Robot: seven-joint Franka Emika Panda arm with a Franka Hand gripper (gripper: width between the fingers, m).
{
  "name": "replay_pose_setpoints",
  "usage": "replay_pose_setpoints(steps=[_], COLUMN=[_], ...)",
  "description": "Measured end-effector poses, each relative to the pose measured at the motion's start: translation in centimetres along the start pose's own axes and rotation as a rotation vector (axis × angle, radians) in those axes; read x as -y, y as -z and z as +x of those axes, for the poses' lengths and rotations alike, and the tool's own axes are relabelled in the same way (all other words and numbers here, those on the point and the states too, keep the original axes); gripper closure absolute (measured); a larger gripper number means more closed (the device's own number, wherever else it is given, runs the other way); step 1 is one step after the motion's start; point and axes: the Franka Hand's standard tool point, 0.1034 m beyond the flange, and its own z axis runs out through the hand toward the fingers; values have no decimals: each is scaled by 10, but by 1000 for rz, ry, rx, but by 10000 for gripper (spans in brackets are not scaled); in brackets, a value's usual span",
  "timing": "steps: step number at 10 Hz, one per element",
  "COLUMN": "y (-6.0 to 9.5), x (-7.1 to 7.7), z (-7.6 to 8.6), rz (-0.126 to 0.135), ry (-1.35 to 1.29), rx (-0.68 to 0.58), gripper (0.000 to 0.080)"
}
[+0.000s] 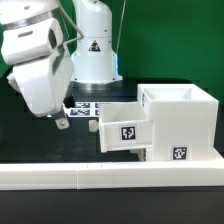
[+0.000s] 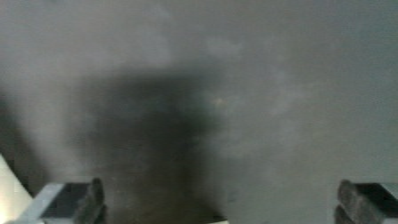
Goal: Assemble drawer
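Note:
The white drawer casing (image 1: pixel 186 112) stands at the exterior view's right. One white tray (image 1: pixel 125 128) with a square tag sticks out of its side toward the exterior view's left, partly pushed in. A second tag (image 1: pixel 180 153) shows low on the unit; I cannot tell whether it is on a second tray. My gripper (image 1: pixel 59 119) hangs above the table, left of the tray and apart from it. In the wrist view my gripper (image 2: pixel 221 205) is open, both fingers (image 2: pixel 71 200) wide apart, with only dark table between them.
A long low white rail (image 1: pixel 100 177) runs along the front of the table. The marker board (image 1: pixel 88 106) lies flat behind the gripper, near the robot's base (image 1: pixel 95 60). The table surface (image 2: pixel 214 90) is dark.

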Motion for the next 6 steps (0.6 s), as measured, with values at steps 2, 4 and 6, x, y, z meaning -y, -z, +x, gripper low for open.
replay_pose_setpoints(steps=[2,4,6], y=[-3,-4,-3], x=[-4,-6,-8], z=[12,27,32], rz=[1,3,-1], ry=[-52,-117,-175], rx=[-4,-7,14], gripper=[150,150,150])
